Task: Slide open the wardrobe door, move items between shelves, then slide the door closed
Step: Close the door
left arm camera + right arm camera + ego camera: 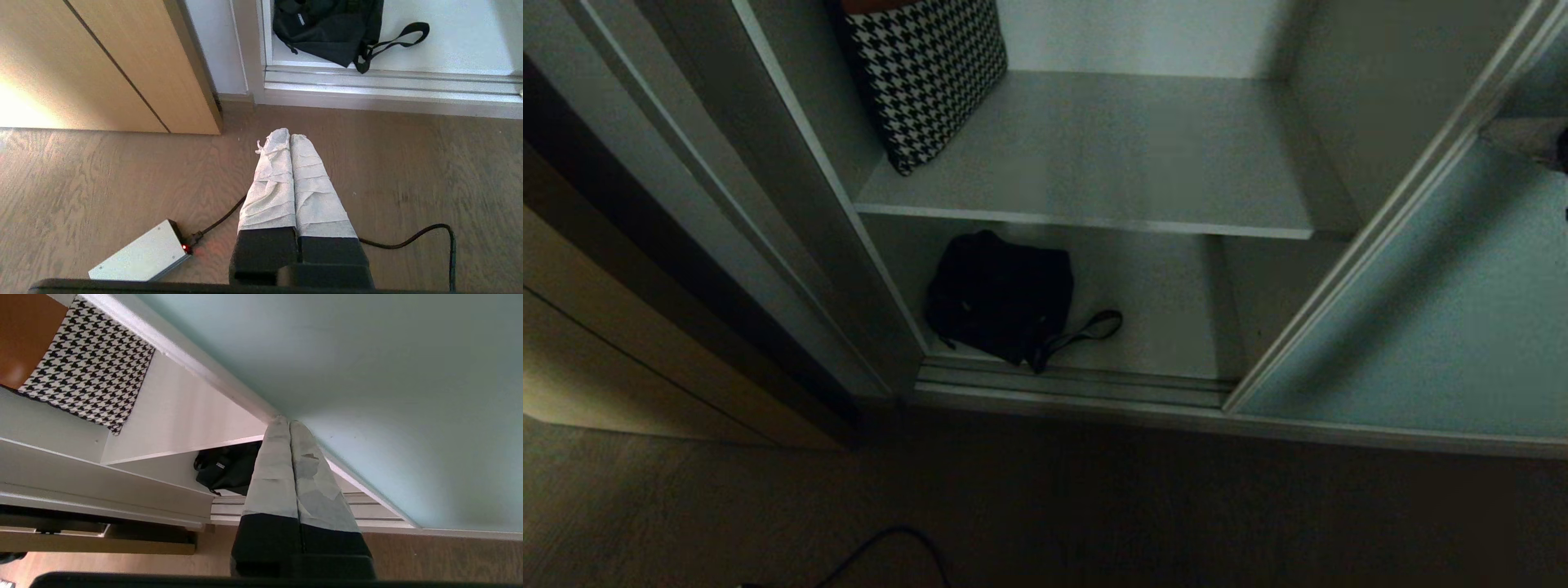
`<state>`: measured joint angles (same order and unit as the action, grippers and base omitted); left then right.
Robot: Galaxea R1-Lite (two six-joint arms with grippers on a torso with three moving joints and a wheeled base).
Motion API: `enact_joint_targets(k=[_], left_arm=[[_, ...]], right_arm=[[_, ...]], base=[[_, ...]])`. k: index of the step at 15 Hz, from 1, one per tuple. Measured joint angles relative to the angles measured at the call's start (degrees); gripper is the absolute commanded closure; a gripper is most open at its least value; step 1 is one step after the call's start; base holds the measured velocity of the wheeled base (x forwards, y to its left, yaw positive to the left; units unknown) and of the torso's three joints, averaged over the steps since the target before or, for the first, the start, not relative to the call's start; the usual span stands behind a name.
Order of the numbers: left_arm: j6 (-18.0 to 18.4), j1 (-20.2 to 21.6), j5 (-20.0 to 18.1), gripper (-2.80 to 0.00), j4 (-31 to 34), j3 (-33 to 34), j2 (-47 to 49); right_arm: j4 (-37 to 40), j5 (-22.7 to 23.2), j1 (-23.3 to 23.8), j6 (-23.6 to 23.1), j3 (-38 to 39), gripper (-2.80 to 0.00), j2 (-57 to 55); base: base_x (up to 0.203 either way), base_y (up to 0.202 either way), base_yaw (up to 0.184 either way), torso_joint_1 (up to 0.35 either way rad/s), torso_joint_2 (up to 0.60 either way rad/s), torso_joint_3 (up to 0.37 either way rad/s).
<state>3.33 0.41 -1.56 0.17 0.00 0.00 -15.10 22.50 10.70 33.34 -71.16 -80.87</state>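
frosted blue-green sliding wardrobe door (388, 375) stands slid aside, right claw (289, 424) pinched empty against its frame to push, exposing the black bag (1001, 296) below.

left gripper (289, 136) and right gripper (285, 422) alike — long tapered fingers wrapped in wrinkled pale grey tape, black blocky bases — black housing edge below

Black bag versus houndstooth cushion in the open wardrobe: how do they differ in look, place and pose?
The black bag is plain and dark; the houndstooth cushion has a black-and-white check. The bag lies slumped on the wardrobe's bottom board, a strap trailing toward the door track; the cushion stands tilted on the shelf above. Both sit at the left side of the compartment, and neither gripper touches them.
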Motion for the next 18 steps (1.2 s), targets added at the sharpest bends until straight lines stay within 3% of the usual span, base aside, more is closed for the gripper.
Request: enact_joint_targets(k=[8, 12, 18], left_arm=[[-0.02, 0.0, 0.0, 0.0, 0.01, 0.0, 0.0], [-0.02, 0.0, 0.0, 0.0, 0.01, 0.0, 0.0], [0.0, 0.0, -0.01, 0.0, -0.01, 0.0, 0.0]], right_arm=[[-2.05, 0.52, -2.25, -0.02, 0.23, 0.0, -0.4], [-3.44, 2.18, -2.53, 0.15, 3.96, 0.0, 3.27], [-3.49, 2.62, 1.36, 2.1, 4.98, 0.0, 7.45]], base=[[0.0, 0.0, 0.0, 0.0, 0.0, 0.0], [0.0, 0.0, 0.0, 0.0, 0.0, 0.0], [0.0, 0.0, 0.0, 0.0, 0.0, 0.0]])
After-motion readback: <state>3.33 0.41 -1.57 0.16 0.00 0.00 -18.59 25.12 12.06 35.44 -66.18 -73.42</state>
